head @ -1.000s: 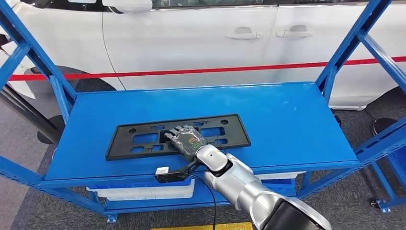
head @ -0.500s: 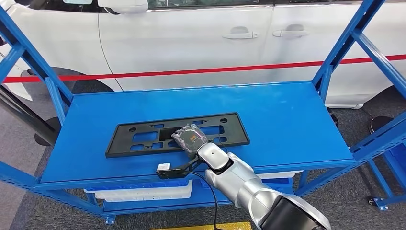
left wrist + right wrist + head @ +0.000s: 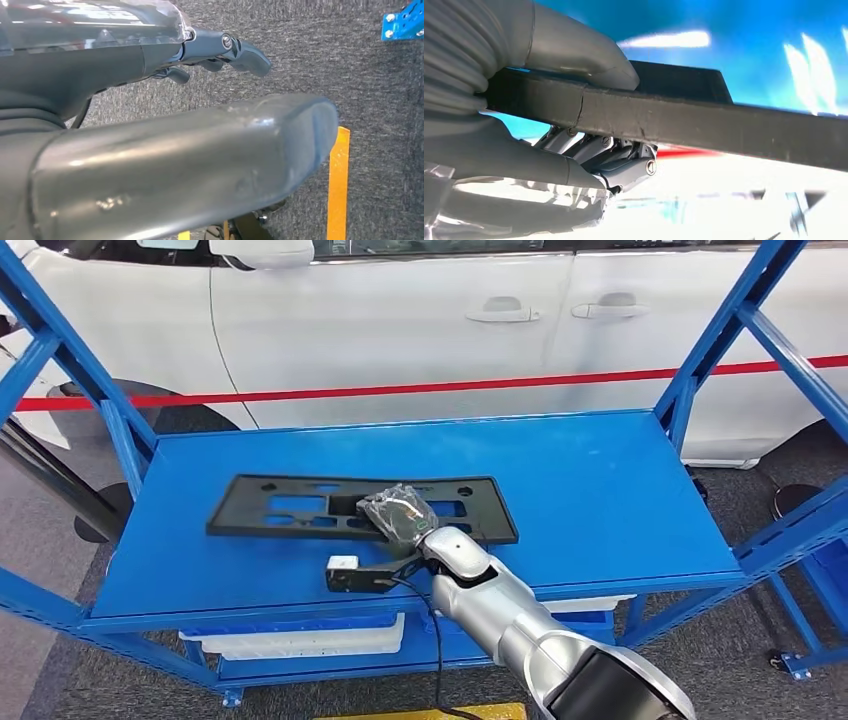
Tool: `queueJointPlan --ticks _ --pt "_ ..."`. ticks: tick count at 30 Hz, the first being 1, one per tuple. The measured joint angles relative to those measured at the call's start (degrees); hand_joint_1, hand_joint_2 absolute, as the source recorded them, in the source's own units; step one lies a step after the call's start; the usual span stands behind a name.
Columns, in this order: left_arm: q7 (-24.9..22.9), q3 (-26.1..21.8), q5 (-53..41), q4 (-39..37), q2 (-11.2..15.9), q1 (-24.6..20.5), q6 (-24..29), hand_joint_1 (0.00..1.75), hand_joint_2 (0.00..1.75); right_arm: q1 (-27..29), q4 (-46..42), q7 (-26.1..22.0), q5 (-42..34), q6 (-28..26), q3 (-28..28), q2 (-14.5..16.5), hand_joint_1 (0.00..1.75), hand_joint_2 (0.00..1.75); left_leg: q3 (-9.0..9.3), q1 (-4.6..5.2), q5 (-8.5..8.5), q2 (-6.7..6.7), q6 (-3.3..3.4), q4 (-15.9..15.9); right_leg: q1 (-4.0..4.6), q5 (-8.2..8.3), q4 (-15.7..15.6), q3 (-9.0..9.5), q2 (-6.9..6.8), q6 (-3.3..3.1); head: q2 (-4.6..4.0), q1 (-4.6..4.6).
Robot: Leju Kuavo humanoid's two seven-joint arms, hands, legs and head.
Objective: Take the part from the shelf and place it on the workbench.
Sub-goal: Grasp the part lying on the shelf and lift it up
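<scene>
My right hand (image 3: 400, 515) pinches the near edge of the flat black perforated plastic plate (image 3: 300, 510), centre frame on the blue metal shelf (image 3: 600, 490), long axis running left-right.

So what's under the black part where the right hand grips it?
The black part sits above the blue shelf, its near edge apparently raised. The right hand grips it, thumb on one face, fingers on the other. The shelf patch beneath the hand is covered.
</scene>
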State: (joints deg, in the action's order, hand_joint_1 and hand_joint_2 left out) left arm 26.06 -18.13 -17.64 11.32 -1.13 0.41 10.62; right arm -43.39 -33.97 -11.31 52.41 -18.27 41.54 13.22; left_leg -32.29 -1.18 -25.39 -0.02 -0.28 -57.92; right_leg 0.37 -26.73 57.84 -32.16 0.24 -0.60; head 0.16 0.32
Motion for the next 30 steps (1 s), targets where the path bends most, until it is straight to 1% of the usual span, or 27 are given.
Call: queueJointPlan --ticks 2,3,4,5,6,7,8,9,10,11,12,13,14,15,17,18,19,20,22,23,24,25,26,27,28,29,30 --pt "0.4 -1.0 0.0 0.0 -0.2 0.1 0.3 0.00 0.00 1.8 -7.4 -4.5 -10.2 0.9 -2.2 -0.2 1.75 1.75 0.31 -0.27 -0.23 0.18 -0.84 0.0 0.01 0.27 -0.5 0.28 0.13 -0.60 0.01 0.04" --pt "0.7 -1.5 0.0 0.0 -0.4 0.2 0.4 0.00 0.00 3.1 -11.9 -5.9 -14.8 1.6 -3.1 -0.3 1.75 1.75 0.18 -0.34 -0.83 0.22 -1.11 -0.6 -0.12 0.46 -0.8 0.48 0.15 -0.96 0.01 0.05" --pt "1.0 -2.0 0.0 0.0 -0.6 0.3 0.5 0.00 0.00 4.6 -16.7 -6.6 -19.0 2.3 -3.8 -0.5 1.75 1.75 -0.53 -0.36 -2.15 0.22 -1.33 -2.4 -0.32 0.67 -1.2 0.62 0.11 -1.27 0.02 -0.03" --pt "1.3 -2.5 0.0 0.0 -0.8 0.4 0.7 0.00 0.00 6.2 -21.2 -7.0 -22.4 2.9 -4.5 -0.6 1.75 1.75 -1.80 -0.39 -3.99 0.20 -1.47 -5.4 -0.44 0.81 -1.4 0.65 0.00 -1.47 0.01 -0.11" --pt "1.5 -3.0 0.0 0.0 -1.0 0.4 0.8 0.00 0.00 8.0 -25.3 -7.3 -25.2 3.2 -5.1 -0.9 1.75 1.75 -3.52 -0.36 -6.09 0.18 -1.61 -9.1 -0.44 0.84 -1.4 0.53 -0.09 -1.60 0.01 -0.19" --pt "1.7 -3.5 -0.1 0.0 -1.2 0.5 0.9 0.00 0.00 9.8 -29.0 -7.8 -27.7 3.4 -5.6 -1.3 1.75 1.75 -5.24 -0.37 -7.80 0.18 -1.74 -12.8 -0.39 0.85 -1.3 0.35 -0.22 -1.65 0.01 -0.23" --pt "1.8 -3.9 -0.2 0.0 -1.3 0.7 1.0 0.00 0.00 11.5 -32.3 -8.4 -29.9 3.4 -6.2 -1.7 1.75 1.75 -6.35 -0.38 -8.50 0.19 -1.82 -15.2 -0.32 0.83 -1.2 0.17 -0.33 -1.64 0.01 -0.22" --pt "2.0 -4.3 -0.3 0.0 -1.4 0.8 1.0 0.00 0.00 13.1 -35.4 -8.9 -31.8 3.4 -6.7 -2.2 1.75 1.75 -6.56 -0.38 -8.08 0.20 -1.83 -15.6 -0.27 0.77 -1.0 -0.01 -0.41 -1.62 0.01 -0.22" --pt "2.1 -4.7 -0.3 0.0 -1.5 1.0 1.1 0.00 0.00 14.3 -38.3 -9.2 -33.4 3.3 -7.3 -2.7 1.75 1.75 -5.65 -0.38 -6.55 0.20 -1.75 -13.7 -0.24 0.66 -0.7 -0.12 -0.44 -1.56 0.00 -0.21" --pt "2.2 -5.1 -0.4 0.0 -1.5 1.2 1.1 0.00 0.00 15.0 -41.0 -9.4 -34.6 3.2 -7.8 -3.1 1.75 1.75 -3.89 -0.37 -4.34 0.21 -1.58 -10.0 -0.23 0.49 -0.5 -0.16 -0.41 -1.46 0.01 -0.22" --pt "2.2 -5.4 -0.4 0.0 -1.6 1.3 1.1 0.00 0.44 15.6 -43.2 -9.6 -35.2 3.2 -8.3 -3.5 1.75 1.75 -2.01 -0.29 -2.71 0.19 -1.37 -6.3 -0.15 0.31 -0.2 -0.22 -0.39 -1.30 0.00 -0.21" --pt "2.3 -5.7 -0.5 0.0 -1.6 1.3 1.1 0.00 0.87 15.9 -45.3 -9.7 -35.6 3.1 -8.8 -3.9 1.75 1.75 -0.54 -0.17 -1.60 0.17 -1.10 -3.1 -0.07 0.15 0.1 -0.37 -0.32 -1.10 0.00 -0.19" --pt "2.4 -5.9 -0.5 0.0 -1.7 1.3 1.1 0.00 1.31 16.3 -46.9 -9.8 -35.9 3.1 -9.1 -4.2 1.75 1.75 0.22 -0.01 -1.19 0.15 -0.85 -1.2 -0.03 0.10 0.3 -0.57 -0.27 -0.84 0.00 -0.16" --pt "2.4 -6.2 -0.5 0.0 -1.8 1.3 1.1 0.00 1.75 16.7 -48.4 -10.0 -36.2 3.1 -9.4 -4.5 1.75 1.75 0.36 0.17 -1.42 0.12 -0.60 -0.7 0.00 0.12 0.4 -0.78 -0.25 -0.56 0.00 -0.17" --pt "2.7 -6.6 -0.9 0.0 -2.0 1.3 1.1 0.00 1.75 17.8 -50.9 -10.4 -38.0 3.4 -10.0 -5.1 1.75 1.75 0.28 0.17 -1.16 0.13 0.02 -0.4 -0.12 0.10 0.4 -0.96 -0.23 0.07 0.00 -0.18" --pt "2.8 -6.8 -1.1 0.0 -2.1 1.3 1.1 0.00 1.75 18.4 -52.1 -10.5 -39.5 3.7 -10.3 -5.3 1.75 1.75 0.37 0.07 -0.99 0.14 0.41 -0.1 -0.17 -0.30 0.8 -1.11 -0.22 0.39 0.00 -0.15" --pt "2.9 -7.0 -1.3 0.0 -2.2 1.3 1.2 0.00 1.75 18.9 -53.2 -10.4 -41.6 4.1 -10.7 -5.6 1.75 1.75 0.45 -0.06 -0.80 0.17 0.82 0.1 -0.22 -1.22 2.1 -1.69 -0.21 0.71 0.00 -0.04" --pt "3.0 -7.3 -1.2 0.0 -2.3 1.3 1.2 0.00 1.75 19.5 -54.2 -10.1 -43.9 4.5 -11.2 -5.9 1.75 1.75 0.54 -0.19 -0.67 0.20 1.16 0.3 -0.31 -2.68 4.6 -2.83 -0.19 0.99 0.00 0.03" --pt "2.9 -8.1 -1.0 0.1 -2.6 1.3 1.3 0.00 1.75 21.2 -55.4 -9.4 -48.7 5.1 -12.3 -6.4 1.75 1.75 0.53 -0.11 -0.68 0.15 1.47 0.4 -0.56 -6.00 12.1 -6.60 -0.18 1.37 0.00 0.18" --pt "2.8 -8.6 -0.8 0.1 -2.7 1.4 1.3 0.00 1.75 22.4 -55.8 -9.3 -50.7 5.4 -12.8 -6.7 1.75 1.75 0.54 -0.09 -0.71 0.10 1.50 0.4 -0.69 -6.81 15.2 -8.28 -0.19 1.51 0.01 0.19" --pt "2.6 -9.0 -0.8 0.1 -2.9 1.4 1.4 0.00 1.75 23.7 -56.0 -9.3 -52.2 5.5 -13.3 -7.0 1.75 1.75 0.57 -0.08 -0.78 0.02 1.50 0.4 -0.83 -6.54 16.4 -9.15 -0.20 1.60 0.01 0.20" --pt "2.4 -9.4 -0.8 0.1 -3.1 1.4 1.4 0.00 1.75 25.1 -56.2 -9.6 -53.5 5.7 -13.7 -7.3 1.75 1.75 0.64 -0.08 -0.86 -0.06 1.44 0.3 -0.97 -5.12 15.2 -8.84 -0.21 1.64 0.01 0.19" --pt "2.2 -9.8 -0.9 0.1 -3.3 1.4 1.5 0.00 1.75 26.5 -56.4 -10.0 -54.3 5.7 -14.0 -7.6 1.75 1.75 0.76 -0.09 -0.99 -0.14 1.32 0.3 -1.08 -2.96 11.9 -7.42 -0.22 1.61 0.01 0.19" --pt "2.1 -10.2 -1.0 0.1 -3.5 1.4 1.5 0.00 1.75 27.9 -56.7 -10.5 -55.0 5.7 -14.5 -7.8 1.75 1.75 0.85 -0.09 -1.13 -0.20 1.16 0.2 -1.16 -0.98 7.7 -5.56 -0.24 1.51 0.00 0.19" --pt "1.9 -10.6 -1.1 0.2 -3.7 1.4 1.6 0.00 1.75 29.3 -57.0 -11.1 -55.5 5.6 -14.9 -8.0 1.75 1.75 0.85 0.03 -1.27 -0.27 0.91 0.0 -1.10 0.44 4.2 -3.94 -0.23 1.37 0.00 0.18" --pt "1.8 -11.0 -1.2 0.3 -3.8 1.5 1.6 0.00 1.75 30.8 -57.3 -11.7 -55.8 5.4 -15.3 -8.1 1.75 1.75 0.79 0.13 -1.35 -0.33 0.62 -0.2 -0.98 1.12 1.9 -2.93 -0.22 1.21 0.01 0.15" --pt "1.7 -11.3 -1.4 0.4 -3.9 1.5 1.5 0.00 1.75 32.3 -57.6 -12.3 -56.1 5.2 -15.8 -8.3 1.75 1.75 0.69 0.23 -1.38 -0.39 0.32 -0.2 -0.84 1.16 1.0 -2.58 -0.18 1.01 0.01 0.12"
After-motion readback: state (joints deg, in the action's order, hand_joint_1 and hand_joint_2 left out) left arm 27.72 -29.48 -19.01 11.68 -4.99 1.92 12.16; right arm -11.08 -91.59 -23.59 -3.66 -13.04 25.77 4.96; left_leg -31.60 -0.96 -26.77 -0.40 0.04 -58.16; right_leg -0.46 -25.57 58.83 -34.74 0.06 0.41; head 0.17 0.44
